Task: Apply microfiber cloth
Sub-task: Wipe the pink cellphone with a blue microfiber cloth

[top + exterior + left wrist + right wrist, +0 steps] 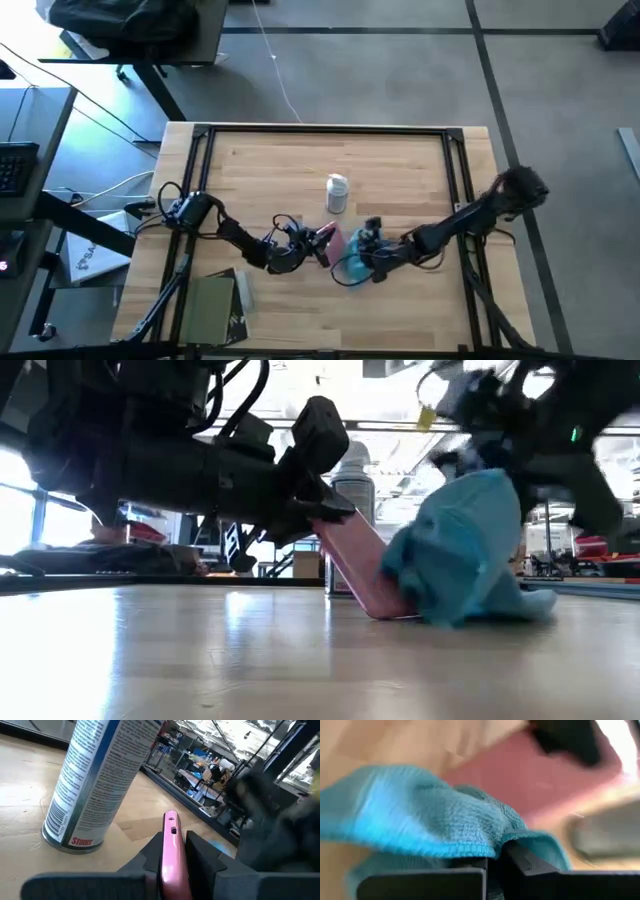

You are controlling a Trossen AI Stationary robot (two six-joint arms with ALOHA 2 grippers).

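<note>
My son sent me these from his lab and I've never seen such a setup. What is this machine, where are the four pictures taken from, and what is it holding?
It is a robot with two dark arms at a wooden table. One picture looks straight down, one looks level across the tabletop, and two come from cameras on the wrists. The left gripper is shut on a flat pink object, tilted with its lower end on the table. The right gripper is shut on a turquoise microfiber cloth, pressed against the pink object. A spray can stands behind them.

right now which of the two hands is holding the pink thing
The left hand: its fingers are shut on the flat pink object, tilted with its lower end on the table. The right hand grips the microfiber cloth instead.
</note>
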